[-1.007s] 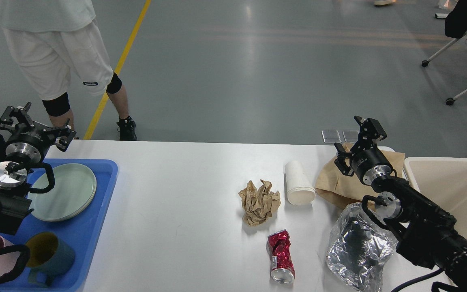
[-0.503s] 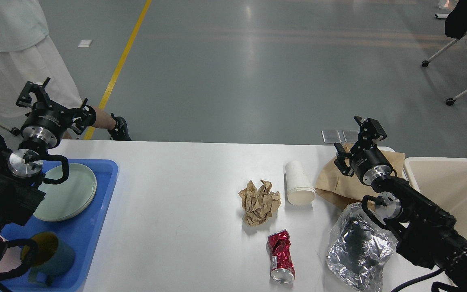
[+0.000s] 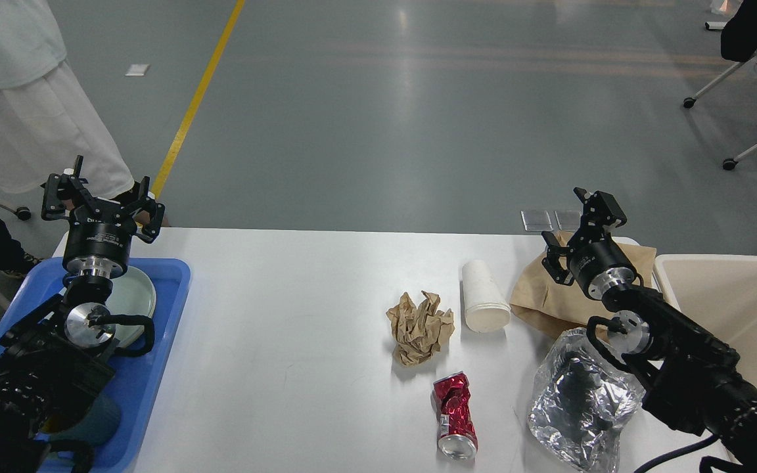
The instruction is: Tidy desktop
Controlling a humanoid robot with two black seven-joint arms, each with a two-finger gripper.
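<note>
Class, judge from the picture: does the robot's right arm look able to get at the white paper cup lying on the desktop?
Probably yes. The right gripper hangs just right of the white paper cup, above the brown paper bag, with nothing standing between them.

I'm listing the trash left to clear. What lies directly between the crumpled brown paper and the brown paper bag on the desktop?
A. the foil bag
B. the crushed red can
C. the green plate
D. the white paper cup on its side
D: the white paper cup lies on its side between the crumpled brown paper and the brown paper bag.
</note>
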